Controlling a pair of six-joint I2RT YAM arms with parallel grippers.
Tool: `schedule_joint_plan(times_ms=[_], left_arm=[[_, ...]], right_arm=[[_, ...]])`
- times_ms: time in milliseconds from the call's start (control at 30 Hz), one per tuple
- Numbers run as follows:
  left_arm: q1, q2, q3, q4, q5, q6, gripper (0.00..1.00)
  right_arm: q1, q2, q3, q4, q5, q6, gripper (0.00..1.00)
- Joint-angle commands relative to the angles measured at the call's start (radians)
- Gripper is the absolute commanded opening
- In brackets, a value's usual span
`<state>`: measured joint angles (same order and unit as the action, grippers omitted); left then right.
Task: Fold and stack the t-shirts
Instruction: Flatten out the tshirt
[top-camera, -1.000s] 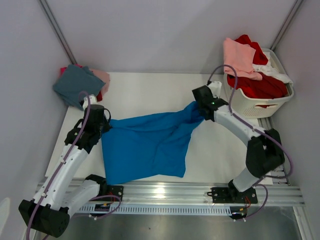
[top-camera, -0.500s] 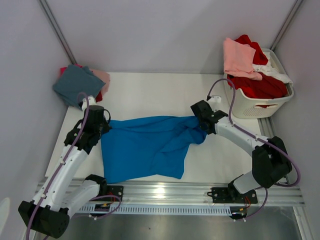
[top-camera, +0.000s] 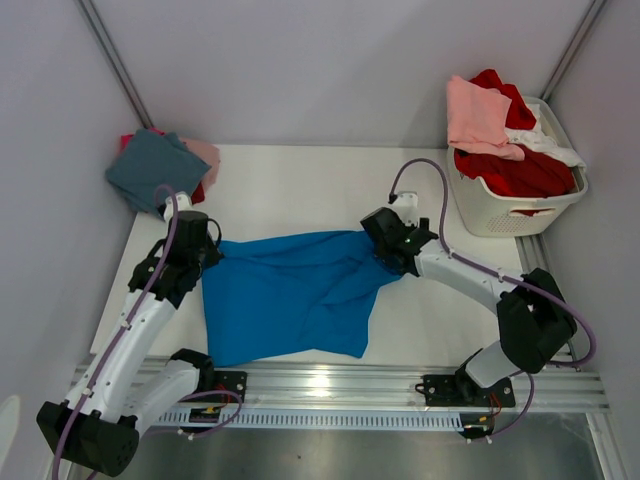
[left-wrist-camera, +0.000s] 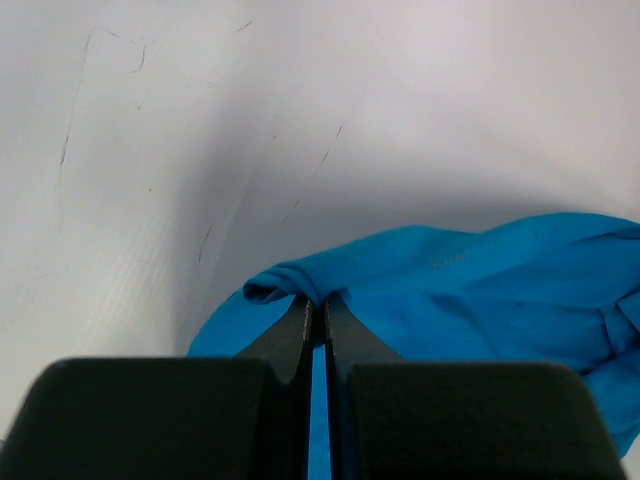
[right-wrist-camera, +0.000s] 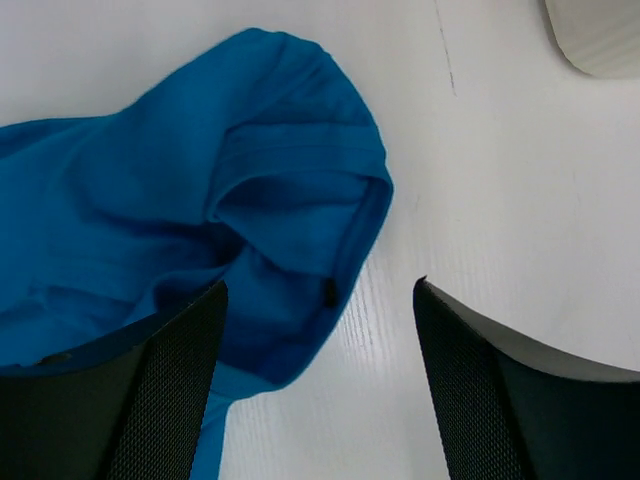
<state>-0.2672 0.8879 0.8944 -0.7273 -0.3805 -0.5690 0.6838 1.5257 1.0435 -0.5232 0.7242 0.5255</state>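
On the white table (top-camera: 300, 180), left gripper (left-wrist-camera: 316, 305) pinches the blue t-shirt (top-camera: 290, 295); right gripper (right-wrist-camera: 320, 285) hangs wide above it

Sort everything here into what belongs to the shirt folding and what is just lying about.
Job:
blue t-shirt, spread on the table
left gripper, shut on its edge
right gripper, open over its other end
teal t-shirt, folded at far left
pink t-shirt and red t-shirt, in the laundry basket

Lying about:
laundry basket itself
table
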Motion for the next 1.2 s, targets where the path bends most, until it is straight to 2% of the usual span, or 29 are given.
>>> schedule_joint_plan(times_ms=[0, 100, 300, 467, 667, 767, 833, 867, 900, 933, 1167], left_arm=[[0.011, -0.012, -0.014, 0.023, 0.008, -0.014, 0.03], [0.011, -0.010, -0.011, 0.023, 0.009, -0.014, 0.03], [0.011, -0.006, -0.018, 0.029, 0.020, -0.014, 0.04], [0.011, -0.010, -0.018, 0.031, 0.028, -0.014, 0.04], [0.011, -0.023, -0.026, 0.025, 0.025, -0.009, 0.04], [0.011, -0.030, -0.040, 0.025, 0.023, -0.008, 0.04], [0.011, -0.030, -0.038, 0.026, 0.025, -0.008, 0.03], [0.011, -0.030, -0.038, 0.028, 0.026, -0.009, 0.04], [0.011, -0.032, -0.038, 0.028, 0.026, -0.008, 0.04], [0.011, -0.029, -0.038, 0.029, 0.026, -0.009, 0.04], [0.011, -0.029, -0.045, 0.035, 0.034, -0.009, 0.03]], right_arm=[[0.008, 0.014, 0.051, 0.083, -0.017, -0.025, 0.78], [0.011, 0.070, 0.081, 0.060, -0.019, -0.024, 0.77], [0.011, 0.181, 0.102, 0.135, -0.130, -0.044, 0.74], [0.005, 0.303, 0.188, 0.141, -0.129, -0.061, 0.72], [-0.044, 0.393, 0.286, 0.135, -0.180, -0.084, 0.63], [-0.050, 0.429, 0.309, 0.124, -0.196, -0.085, 0.56], [-0.052, 0.448, 0.325, 0.126, -0.215, -0.085, 0.40], [-0.052, 0.467, 0.328, 0.126, -0.224, -0.084, 0.31], [-0.052, 0.475, 0.337, 0.123, -0.229, -0.081, 0.09], [-0.050, 0.481, 0.340, 0.120, -0.229, -0.078, 0.00], [-0.043, 0.404, 0.331, 0.120, -0.160, -0.105, 0.00]])
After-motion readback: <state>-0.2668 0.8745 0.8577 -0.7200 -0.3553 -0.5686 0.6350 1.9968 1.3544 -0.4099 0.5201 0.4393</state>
